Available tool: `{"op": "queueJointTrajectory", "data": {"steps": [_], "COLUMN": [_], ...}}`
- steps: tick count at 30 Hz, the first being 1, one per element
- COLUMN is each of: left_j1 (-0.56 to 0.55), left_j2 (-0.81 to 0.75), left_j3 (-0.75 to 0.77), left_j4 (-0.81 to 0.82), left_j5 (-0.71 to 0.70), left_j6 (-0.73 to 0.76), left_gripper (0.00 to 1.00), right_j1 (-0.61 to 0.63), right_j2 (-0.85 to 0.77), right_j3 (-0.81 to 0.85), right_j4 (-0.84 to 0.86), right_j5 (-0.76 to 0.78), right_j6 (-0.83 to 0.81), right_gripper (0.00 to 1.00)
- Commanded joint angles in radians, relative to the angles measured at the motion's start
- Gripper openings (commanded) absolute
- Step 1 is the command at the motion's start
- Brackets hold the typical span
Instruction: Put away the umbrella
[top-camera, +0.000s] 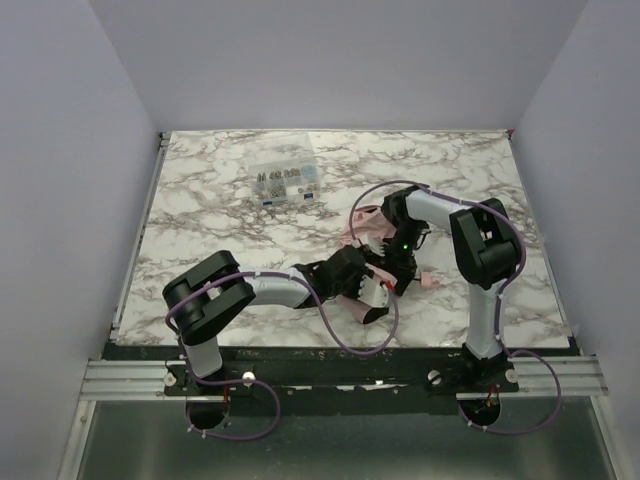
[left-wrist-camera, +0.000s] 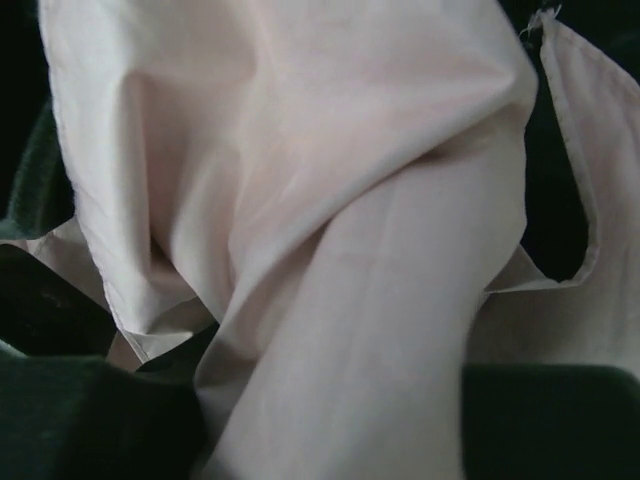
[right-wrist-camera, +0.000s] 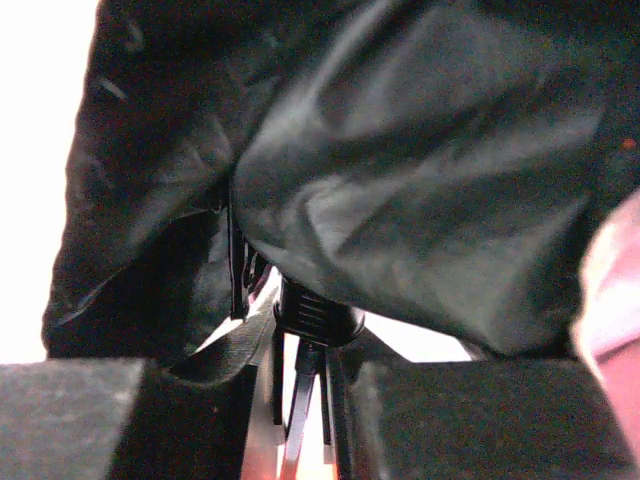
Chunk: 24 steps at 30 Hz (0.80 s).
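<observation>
locate the umbrella (top-camera: 360, 228) on the marble table (top-camera: 200, 210), right of centre and nearer the front edge than the back, as a crumpled pale pink bundle caught between both tools.

find the left gripper (top-camera: 366, 290) reaching in from the left, against the near side of the bundle. in the left wrist view, see pale pink fabric filling nearly the whole frame, with one thick rolled fold (left-wrist-camera: 360, 330) running down between the two dark fingers (left-wrist-camera: 90, 425). read this tool as pinching that fold: touching fabric on both inner faces, with the fingers held well apart by the thickness of the roll.

find the right gripper (top-camera: 399, 262) coming down from the far right onto the middle of the bundle, just beside the left tool. in the right wrist view, see the dark inner side of the canopy hanging over the fingers (right-wrist-camera: 480, 425), plus a black ribbed collar (right-wrist-camera: 318, 312) on a thin black shaft (right-wrist-camera: 298, 410) dropping into the narrow slot between them. treat these fingers as close together but not fully pressed; cannot tell whether the pads actually bear on the shaft.

note a clear compartment box (top-camera: 285, 183) of small parts toward the far left of the table, well apart from the umbrella and from both arms. note also a small pink piece (top-camera: 430, 282) lying just right of the bundle; cannot tell whether joined to it.
</observation>
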Motion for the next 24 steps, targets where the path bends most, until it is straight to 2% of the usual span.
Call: {"op": "queueJointTrajectory", "data": {"steps": [1,3,5,12,18,21,24], "left_j1": [0.023,0.023,0.028,0.044,0.052,0.059,0.074], "left_j2": [0.028,0.026,0.030,0.033,0.032,0.047,0.074], "left_j3": [0.002,0.008,0.027,0.080,0.113,0.156,0.232], "left_j4": [-0.115,-0.143,-0.188,-0.296,-0.347,-0.401,-0.481], "left_j5": [0.110,0.134,0.170,0.235,0.268,0.290,0.329], "left_j6": [0.028,0.023,0.001,-0.035,-0.068,-0.110,-0.180], "left_gripper": [0.20,0.19,0.18,0.17,0.16,0.16,0.16], "right_j1": [0.017,-0.020,-0.046,-0.114,-0.228,-0.276,-0.301], "right_j2": [0.048,0.047,0.045,-0.028,-0.063,-0.105,-0.189], "right_j3": [0.004,0.045,0.086,0.158,0.228,0.229,0.158], "right_j4": [0.133,0.113,0.082,0.032,0.007,0.001,0.078], "right_j5": [0.035,0.004,-0.020,-0.086,-0.133,-0.176,-0.240], "right_j6": [-0.075,-0.072,-0.080,-0.106,-0.114,-0.140,-0.165], "right_gripper": [0.29,0.38,0.43,0.50,0.53,0.53,0.55]}}
